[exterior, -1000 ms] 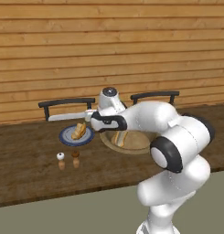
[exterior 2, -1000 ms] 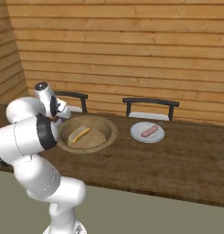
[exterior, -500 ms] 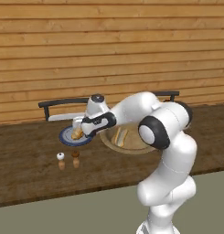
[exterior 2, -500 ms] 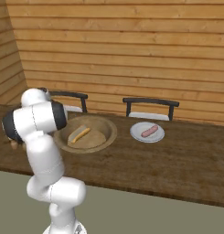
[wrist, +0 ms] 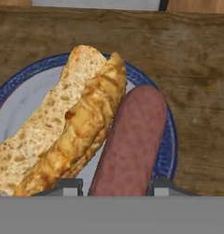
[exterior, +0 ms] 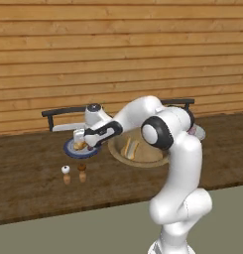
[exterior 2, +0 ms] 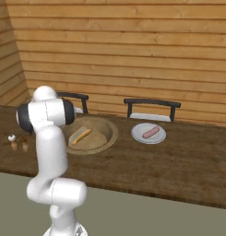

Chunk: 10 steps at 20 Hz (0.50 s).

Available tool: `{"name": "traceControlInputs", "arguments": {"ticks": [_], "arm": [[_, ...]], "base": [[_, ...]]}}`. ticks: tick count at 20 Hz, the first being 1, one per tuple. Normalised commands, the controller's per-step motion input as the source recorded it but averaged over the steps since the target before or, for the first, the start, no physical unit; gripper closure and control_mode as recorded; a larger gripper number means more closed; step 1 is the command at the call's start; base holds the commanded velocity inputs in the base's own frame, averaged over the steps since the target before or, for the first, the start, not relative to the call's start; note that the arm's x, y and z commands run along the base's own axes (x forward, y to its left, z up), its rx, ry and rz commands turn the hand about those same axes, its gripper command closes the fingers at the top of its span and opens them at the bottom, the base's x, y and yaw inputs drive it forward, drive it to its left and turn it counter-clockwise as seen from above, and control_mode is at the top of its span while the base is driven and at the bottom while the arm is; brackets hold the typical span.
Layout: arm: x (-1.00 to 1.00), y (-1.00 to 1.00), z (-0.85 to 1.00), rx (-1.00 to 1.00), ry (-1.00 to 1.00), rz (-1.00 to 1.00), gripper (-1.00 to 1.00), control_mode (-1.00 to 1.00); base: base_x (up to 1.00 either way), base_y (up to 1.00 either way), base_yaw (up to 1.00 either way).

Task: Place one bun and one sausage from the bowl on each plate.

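In the hand view a blue-rimmed plate (wrist: 167, 145) holds a split golden bun (wrist: 72, 132). Beside the bun lies a reddish-brown sausage (wrist: 131, 137), and my gripper (wrist: 114, 187) is open around its near end, one fingertip (wrist: 70, 185) on each side. From the left base view the gripper (exterior: 79, 144) hangs low over that plate (exterior: 67, 148), left of the wooden bowl (exterior: 157, 158). One bun (exterior 2: 80, 135) lies in the bowl (exterior 2: 112, 133). A second plate (exterior 2: 138, 136) to the bowl's right carries one sausage (exterior 2: 151, 132).
A white shaker (exterior: 66, 173) and a brown one (exterior: 82, 172) stand on the dark wooden counter in front of the left plate. Two dark chairs (exterior 2: 151, 103) sit behind the counter against the plank wall. My arm spans above the bowl's left side.
The arm has swung left from the bowl and lowered the hand over the left plate, carrying the sausage. The jaws have opened very slightly.
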Motion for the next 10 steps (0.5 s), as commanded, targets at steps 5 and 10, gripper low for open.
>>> {"name": "traceControlInputs", "arguments": {"ticks": [5, 10], "arm": [[0.28, -0.04, 0.0, 0.0, 0.03, 0.0, -1.0, -1.0], [-0.32, -0.64, 0.81, 0.1, 0.0, -0.06, -1.0, -1.0]], "base": [[0.0, 0.0, 0.0], [0.0, 0.0, 0.0]]}}
